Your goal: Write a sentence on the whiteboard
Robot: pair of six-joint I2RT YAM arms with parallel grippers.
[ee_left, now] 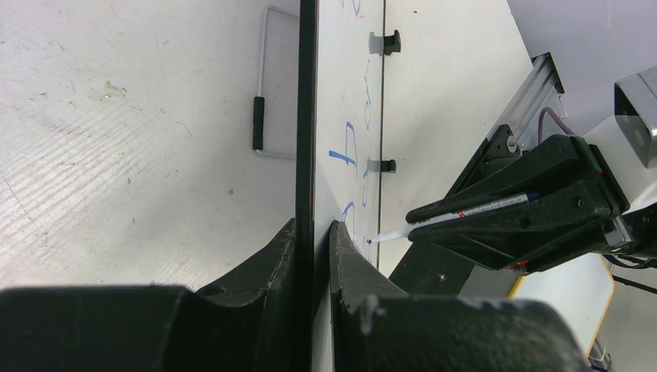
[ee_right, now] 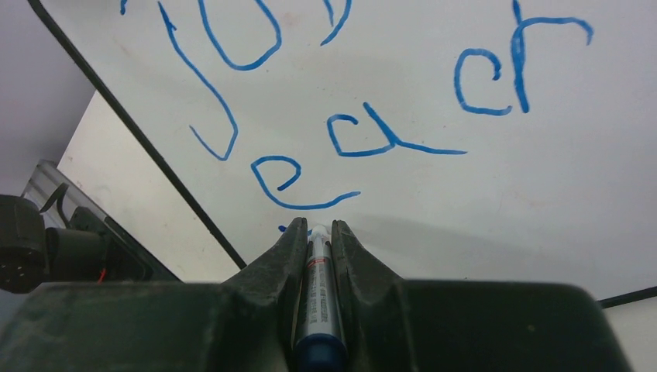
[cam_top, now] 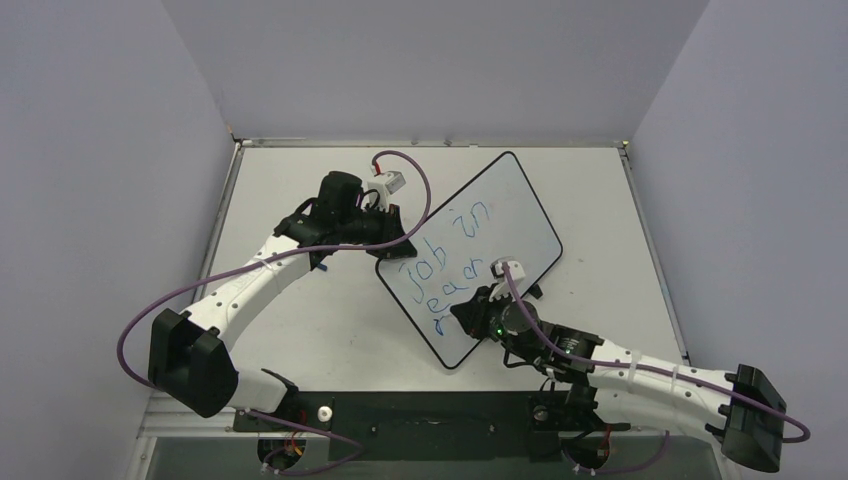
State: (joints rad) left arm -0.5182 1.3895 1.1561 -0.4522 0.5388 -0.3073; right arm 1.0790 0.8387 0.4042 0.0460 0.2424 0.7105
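The whiteboard (cam_top: 520,215) lies tilted at table centre, black-bordered. Blue lettering (cam_top: 448,252) on it reads roughly "job in", "ear" and a started third line. My left gripper (cam_top: 392,243) is shut on the board's left edge; in the left wrist view the jaws clamp the black rim (ee_left: 307,139). My right gripper (cam_top: 470,318) is shut on a blue marker (ee_right: 316,294), its tip touching the board near the lower left corner. The marker (ee_left: 465,209) and lettering (ee_right: 387,132) also show in the wrist views.
A metal stand with a black grip (ee_left: 259,122) is under the board. Small black feet (ee_left: 385,43) stick out from the board's underside. Purple cables (cam_top: 412,175) loop over both arms. The table's raised rim (cam_top: 655,250) runs along the right.
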